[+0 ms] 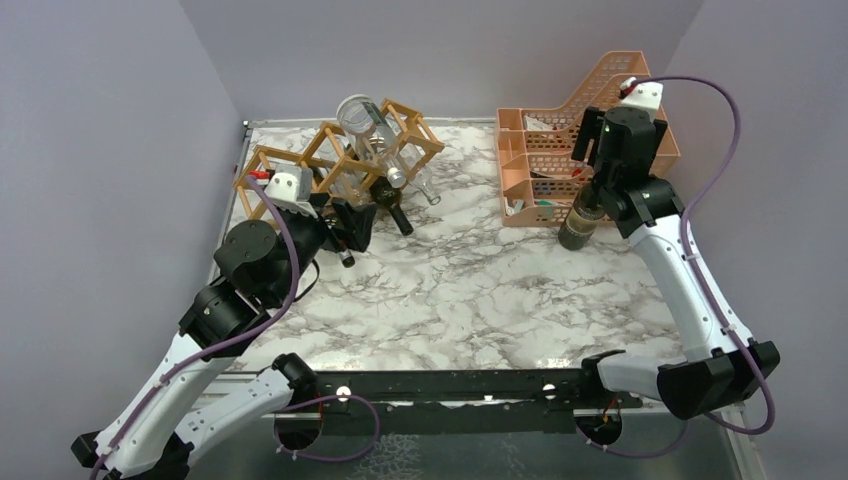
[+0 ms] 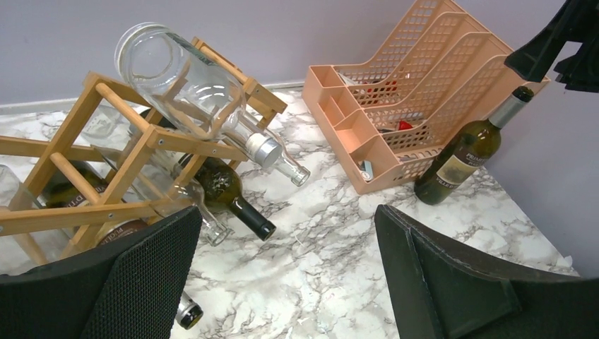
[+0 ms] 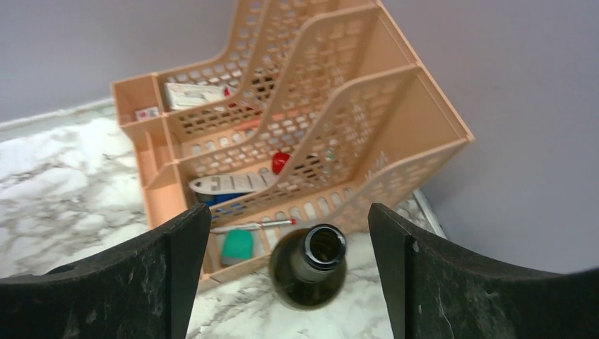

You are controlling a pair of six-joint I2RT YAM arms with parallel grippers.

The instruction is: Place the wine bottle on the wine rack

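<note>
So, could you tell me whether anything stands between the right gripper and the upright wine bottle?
Nothing visible does: the right gripper hangs open above the wine bottle, whose mouth shows bare between its fingers. The organiser stands beside it.

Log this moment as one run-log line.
right gripper: open, above upright dark-green glass wine bottle, not gripping | left gripper: open, empty, near light-brown wooden lattice wine rack | bottle: on marble table, not racked

The wine rack point(image 2: 131, 169) is pale, matt wood. The wine bottle point(image 2: 459, 166) is glossy dark-green glass. The organiser point(image 2: 424, 63) is peach plastic mesh; the table point(image 2: 318, 233) looks like polished marble.
</note>
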